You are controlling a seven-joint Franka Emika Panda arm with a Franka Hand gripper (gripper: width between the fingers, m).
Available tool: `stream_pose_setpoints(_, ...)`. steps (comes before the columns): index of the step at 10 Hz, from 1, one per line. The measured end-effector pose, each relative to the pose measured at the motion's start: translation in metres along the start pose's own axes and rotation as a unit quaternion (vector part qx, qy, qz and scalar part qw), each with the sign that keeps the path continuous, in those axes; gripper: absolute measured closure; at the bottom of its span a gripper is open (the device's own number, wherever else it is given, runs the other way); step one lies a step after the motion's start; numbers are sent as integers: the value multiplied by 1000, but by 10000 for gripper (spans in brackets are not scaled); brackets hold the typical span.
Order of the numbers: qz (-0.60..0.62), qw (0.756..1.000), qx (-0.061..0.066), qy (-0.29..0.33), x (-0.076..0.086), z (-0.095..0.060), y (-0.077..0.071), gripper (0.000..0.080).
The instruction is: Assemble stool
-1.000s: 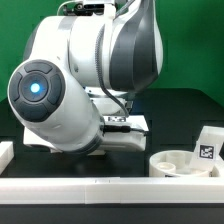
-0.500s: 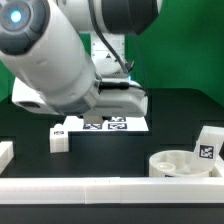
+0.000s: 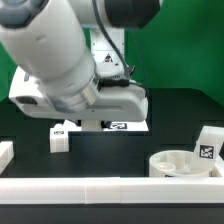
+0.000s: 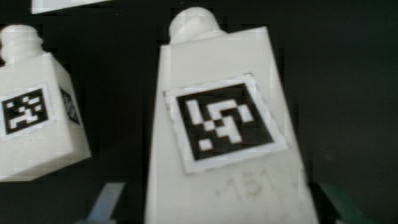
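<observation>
The arm (image 3: 60, 60) has risen higher over the marker board (image 3: 130, 126) since half a second ago. Its gripper (image 4: 222, 207) clamps one tagged leg (image 4: 214, 110). The seat (image 3: 165, 168) sits at the exterior view's right.

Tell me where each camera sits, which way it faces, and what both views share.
Exterior view: off the arm, low behind the white rail, facing across the black table; the arm fills the exterior view's upper left.
Wrist view: on the wrist, facing along the gripper, shut on a tagged leg; only its fingertips show.
Shared: the black table and the held tagged leg.
</observation>
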State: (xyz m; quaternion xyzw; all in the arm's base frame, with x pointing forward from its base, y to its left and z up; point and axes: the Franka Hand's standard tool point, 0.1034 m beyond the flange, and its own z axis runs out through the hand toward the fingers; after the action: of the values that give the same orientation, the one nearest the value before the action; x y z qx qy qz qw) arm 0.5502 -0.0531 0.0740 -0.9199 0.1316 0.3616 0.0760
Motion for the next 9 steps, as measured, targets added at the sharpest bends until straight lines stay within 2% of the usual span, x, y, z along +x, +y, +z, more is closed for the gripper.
stream_pose_setpoints(3,-18,995,-4,103,18,-22,-29,472)
stream_pose_setpoints(4,-20,989,-4,149,21,-28,-33,472)
stream_pose_setpoints(5,-19,985,-2,169,19,-26,-32,472)
stream_pose_setpoints(6,-18,977,-2,212,27,-30,-32,472)
stream_pose_setpoints(8,-19,962,-2,274,28,-34,-36,472)
stream_pose_setpoints(9,-26,951,-2,307,29,-45,-46,472)
